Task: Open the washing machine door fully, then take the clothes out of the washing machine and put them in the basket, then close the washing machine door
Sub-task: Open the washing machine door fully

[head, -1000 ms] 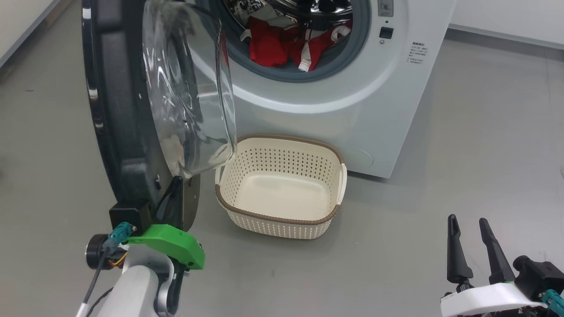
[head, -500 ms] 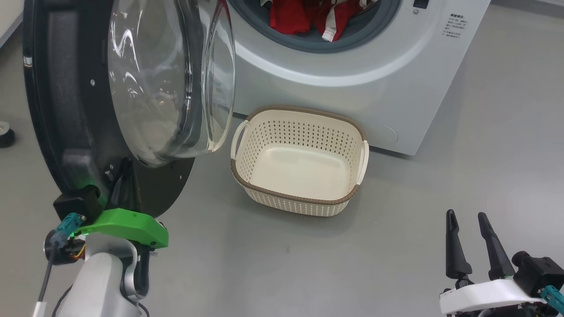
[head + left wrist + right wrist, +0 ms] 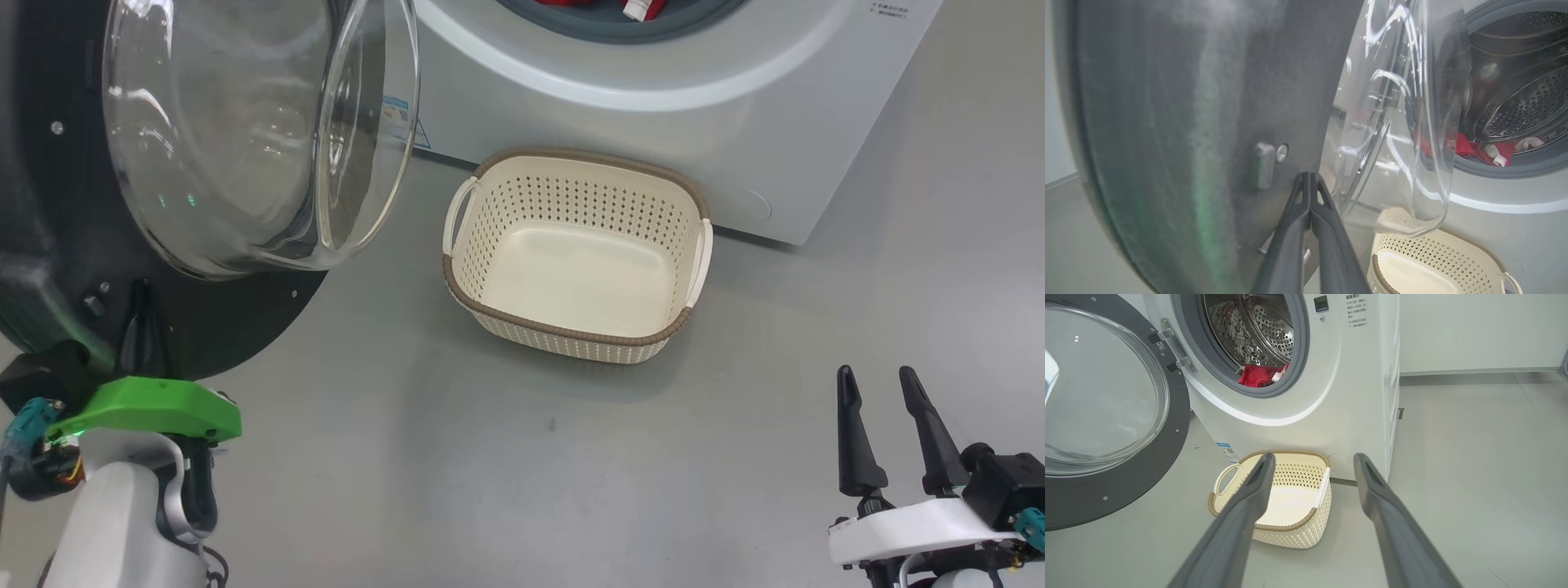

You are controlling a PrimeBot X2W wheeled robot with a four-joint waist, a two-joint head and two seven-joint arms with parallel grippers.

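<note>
The washing machine door (image 3: 245, 318) stands swung out at the left, its glass bowl (image 3: 245, 139) bulging toward the machine. My left gripper (image 3: 143, 327) is shut, its tips resting against the door's dark inner face (image 3: 1188, 122) just beside the bowl; the closed left gripper (image 3: 1309, 175) holds nothing. The white washing machine (image 3: 653, 82) fills the top. Red clothes (image 3: 1255, 375) with white trim lie in the drum at the seal's lower edge. The cream basket (image 3: 571, 157) sits empty on the floor before the machine. My right gripper (image 3: 875, 374) hangs open at the lower right, away from the basket.
Grey floor (image 3: 490, 457) spreads between the basket and my arms. A blue label sticker (image 3: 1224, 449) marks the machine's lower front left. A white wall with a skirting (image 3: 1474, 335) runs behind, to the machine's right.
The head view has shifted, so the machine sits higher in it. The door has swung wider, showing more of its inner face, with my shut left gripper still against it. The right gripper stays open.
</note>
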